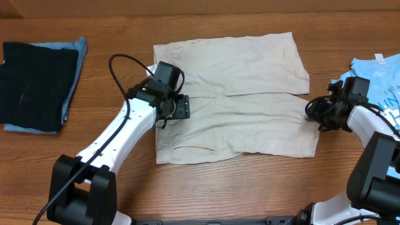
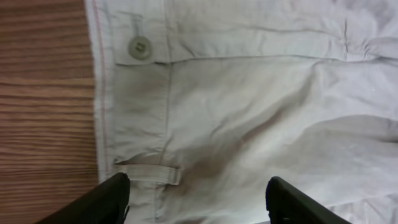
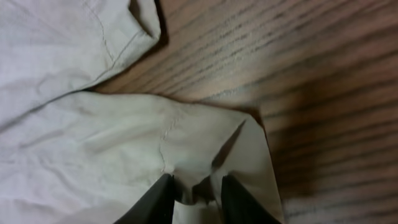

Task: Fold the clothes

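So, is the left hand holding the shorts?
No, the left hand is wide open over the shorts, its fingers spread far apart with no cloth pinched between them.

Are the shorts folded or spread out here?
Spread out: the shorts lie flat on the table, both legs side by side, neither folded over.

You saw the right gripper (image 3: 196, 186) closing around a raised fold of the shorts (image 3: 81, 143) near the hem corner; both leg hems lay on the wooden table (image 3: 311, 74).
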Robot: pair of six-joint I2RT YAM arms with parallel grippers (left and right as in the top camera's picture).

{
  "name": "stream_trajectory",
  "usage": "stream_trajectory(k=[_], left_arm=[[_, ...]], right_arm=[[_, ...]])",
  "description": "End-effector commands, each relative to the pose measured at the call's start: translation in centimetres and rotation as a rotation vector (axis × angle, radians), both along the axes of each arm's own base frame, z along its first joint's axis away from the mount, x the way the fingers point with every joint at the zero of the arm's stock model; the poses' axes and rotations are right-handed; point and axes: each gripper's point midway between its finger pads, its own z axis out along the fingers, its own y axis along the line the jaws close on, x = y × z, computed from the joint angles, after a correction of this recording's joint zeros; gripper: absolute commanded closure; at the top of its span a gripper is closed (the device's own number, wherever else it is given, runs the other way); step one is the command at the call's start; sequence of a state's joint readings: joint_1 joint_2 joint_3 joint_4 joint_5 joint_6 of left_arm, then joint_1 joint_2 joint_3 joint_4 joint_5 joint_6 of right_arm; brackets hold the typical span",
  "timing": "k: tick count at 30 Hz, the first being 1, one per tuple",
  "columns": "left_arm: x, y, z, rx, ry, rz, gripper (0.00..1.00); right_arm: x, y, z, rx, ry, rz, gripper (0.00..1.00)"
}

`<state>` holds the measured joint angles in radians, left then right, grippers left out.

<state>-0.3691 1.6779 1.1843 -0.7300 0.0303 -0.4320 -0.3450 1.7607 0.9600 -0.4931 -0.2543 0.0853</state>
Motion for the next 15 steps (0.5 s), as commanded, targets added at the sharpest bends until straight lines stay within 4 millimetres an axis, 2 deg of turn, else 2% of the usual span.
stream_trajectory(k=[1, 3, 5, 6, 7, 9, 11, 12, 15], left_arm=[[0.6, 1.8, 1.4, 0.071, -0.041, -0.002, 0.24], [0.4, 2.9, 1.3, 0.121, -0.033, 0.013, 0.23], [0.2, 3.6, 1.2, 0.158, -0.025, 0.024, 0.22], [0.1, 3.7, 1.1, 0.161, -0.021, 0.024, 0.21], [0.0, 3.7, 1.1, 0.163, -0.019, 0.024, 0.18], [0.0, 3.8, 1.1, 0.166, -0.017, 0.026, 0.03], [-0.2, 3.8, 1.0, 0.168, -0.011, 0.026, 0.0], [-0.5, 3.9, 0.9, 0.171, 0.003, 0.031, 0.0], [-0.8, 4.1, 0.8, 0.176, 0.018, 0.03, 0.0]], right_arm=[[1.1, 0.0, 0.5, -0.004, -0.044, 0.01, 0.81], [1.3, 0.1, 0.6, 0.008, -0.057, 0.012, 0.85], [1.5, 0.1, 0.7, 0.005, -0.064, 0.012, 0.79], [1.5, 0.0, 0.7, 0.004, -0.068, 0.012, 0.79], [1.6, 0.0, 0.8, 0.003, -0.072, 0.013, 0.79], [2.2, 0.2, 1.1, 0.026, -0.098, 0.002, 0.83], [3.5, 0.6, 2.2, 0.077, -0.143, -0.033, 0.94], [4.6, 0.3, 3.5, 0.119, -0.162, -0.109, 0.96], [6.5, -0.4, 5.6, 0.146, -0.207, -0.186, 0.96]])
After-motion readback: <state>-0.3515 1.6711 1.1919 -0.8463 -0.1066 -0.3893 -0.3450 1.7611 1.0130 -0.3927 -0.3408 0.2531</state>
